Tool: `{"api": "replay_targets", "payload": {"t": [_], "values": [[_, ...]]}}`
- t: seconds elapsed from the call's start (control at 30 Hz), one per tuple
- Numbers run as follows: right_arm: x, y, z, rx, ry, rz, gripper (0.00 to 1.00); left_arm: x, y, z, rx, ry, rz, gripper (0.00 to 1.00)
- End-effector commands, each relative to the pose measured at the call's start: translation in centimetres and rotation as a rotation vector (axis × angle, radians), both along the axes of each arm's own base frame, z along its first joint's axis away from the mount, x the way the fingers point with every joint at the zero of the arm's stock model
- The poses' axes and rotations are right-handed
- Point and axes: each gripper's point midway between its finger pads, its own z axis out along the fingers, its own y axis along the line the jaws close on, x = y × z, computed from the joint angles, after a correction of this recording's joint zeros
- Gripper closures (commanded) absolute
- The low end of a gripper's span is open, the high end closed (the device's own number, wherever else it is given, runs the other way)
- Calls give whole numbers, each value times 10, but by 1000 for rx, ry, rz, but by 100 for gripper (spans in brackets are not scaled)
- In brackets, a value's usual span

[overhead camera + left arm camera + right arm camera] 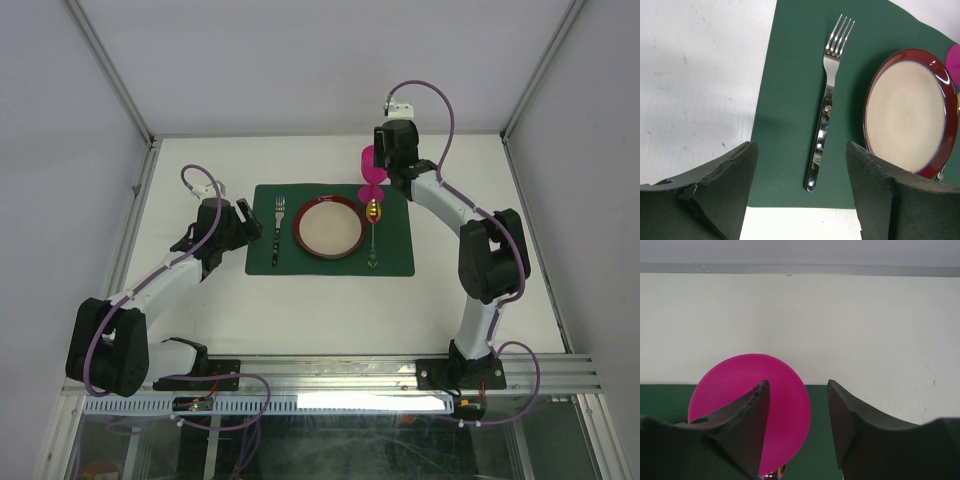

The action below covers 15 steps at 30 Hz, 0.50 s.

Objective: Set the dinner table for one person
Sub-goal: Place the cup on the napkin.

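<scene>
The white dinner table [300,300] carries a dark green placemat [395,255]. On the mat lie a fork [279,228], a red-rimmed cream plate [328,202] and a spoon [372,240] with a gold bowl. A pink cup [370,165] stands at the mat's far right corner. My right gripper [386,172] hangs over it, open. In the right wrist view the gripper [797,385] straddles the cup [785,410]: the left finger [747,420] lies over the pink, the right finger stands apart. My left gripper [800,150] is open and empty above the fork's [827,100] handle end.
Aluminium rails [130,190] and grey walls edge the table on three sides. The plate's rim [940,75] sits close to my left gripper's right finger [870,190]. Bare white tabletop [700,75] lies left of the mat and beyond the cup [840,325].
</scene>
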Motion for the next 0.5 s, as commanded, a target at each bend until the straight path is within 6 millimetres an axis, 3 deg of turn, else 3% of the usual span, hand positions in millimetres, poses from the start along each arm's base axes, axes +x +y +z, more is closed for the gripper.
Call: {"api": "replay_targets", "payload": {"t": [0.0,0.47], "values": [[9,-3,81,54,-181,-20,45,8,-8,20,-32,-76,-13,27],[15,-7,132,20,-261,-21,31,10,-10,25,-27,-92,-30,25]]}}
